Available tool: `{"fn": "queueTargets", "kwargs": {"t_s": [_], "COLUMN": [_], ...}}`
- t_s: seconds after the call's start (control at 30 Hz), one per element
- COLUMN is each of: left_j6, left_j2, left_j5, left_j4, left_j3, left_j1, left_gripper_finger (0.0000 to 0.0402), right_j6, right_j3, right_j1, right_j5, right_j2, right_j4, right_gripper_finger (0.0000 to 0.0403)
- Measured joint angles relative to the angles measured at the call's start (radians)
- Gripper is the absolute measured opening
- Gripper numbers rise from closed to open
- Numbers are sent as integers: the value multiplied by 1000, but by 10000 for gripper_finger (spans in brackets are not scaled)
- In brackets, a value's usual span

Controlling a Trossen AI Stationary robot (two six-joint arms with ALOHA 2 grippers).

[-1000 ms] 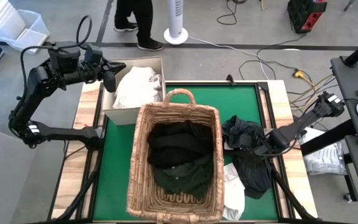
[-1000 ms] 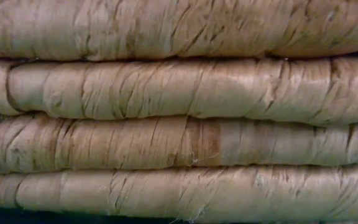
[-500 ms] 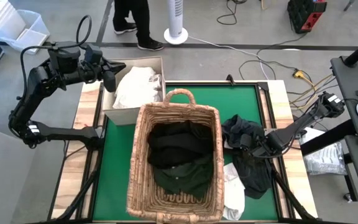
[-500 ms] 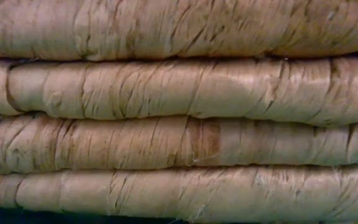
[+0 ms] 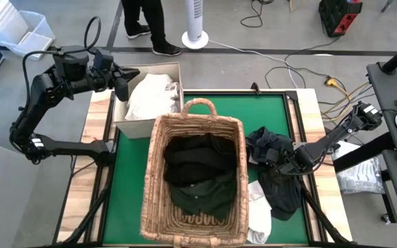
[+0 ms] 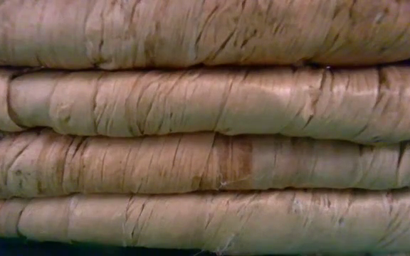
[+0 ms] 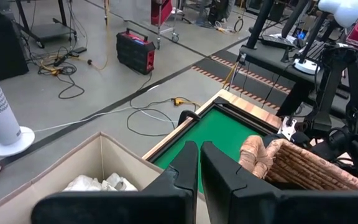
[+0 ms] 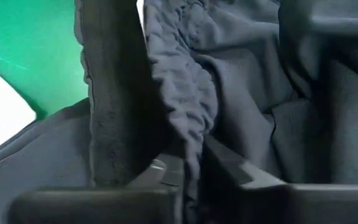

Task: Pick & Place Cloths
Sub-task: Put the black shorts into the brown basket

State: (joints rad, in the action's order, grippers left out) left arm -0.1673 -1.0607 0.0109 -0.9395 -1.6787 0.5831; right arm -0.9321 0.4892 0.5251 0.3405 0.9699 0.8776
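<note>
Pinching a fold of the dark cloth [image 8: 185, 106] between its fingers, our right gripper [image 5: 281, 165] sits low on the green mat [image 5: 133, 179], just right of the basket [image 5: 158, 148]. Our right wrist view shows the ridge of dark fabric squeezed up between the two fingers, so we judge the grasp is made but the lift has not begun.

Our left gripper [image 7: 199, 163] hangs with its fingers pressed together on nothing, above the left edge of the cardboard box [image 5: 131, 127] at the far left of the table [image 5: 307, 103]. That box holds a heap of white cloths [image 5: 150, 93].

As for progress, we judge the job partly done. Inside the basket lie several dark cloths [image 5: 198, 172], black ones toward the handle and a dark green one nearer the front. Left outside are the dark pile [image 5: 276, 176] that the right gripper is working on, spread over the mat between the basket and the table's right edge, and a white cloth [image 5: 259, 210] touching the basket's right front corner. Whether the white heap in the box counts as sorted or waiting, we cannot tell.

Our low view shows only the basket's woven wall, close up.
</note>
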Motion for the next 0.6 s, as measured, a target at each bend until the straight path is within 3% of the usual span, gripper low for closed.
{"fn": "queueTargets", "kwargs": {"t_s": [0.1,0.6], "left_j6": [0,0], "left_j2": [0,0], "left_j5": [0,0], "left_j4": [3,5], "left_j3": [0,0], "left_j1": [0,0], "left_gripper_finger": [0,0], "right_j6": [0,-37], "right_j3": [0,75], "right_j1": [0,0], "right_j5": [-1,-4], "right_j2": [0,0], "right_j4": [-2,55], "right_gripper_finger": [18,10]}}
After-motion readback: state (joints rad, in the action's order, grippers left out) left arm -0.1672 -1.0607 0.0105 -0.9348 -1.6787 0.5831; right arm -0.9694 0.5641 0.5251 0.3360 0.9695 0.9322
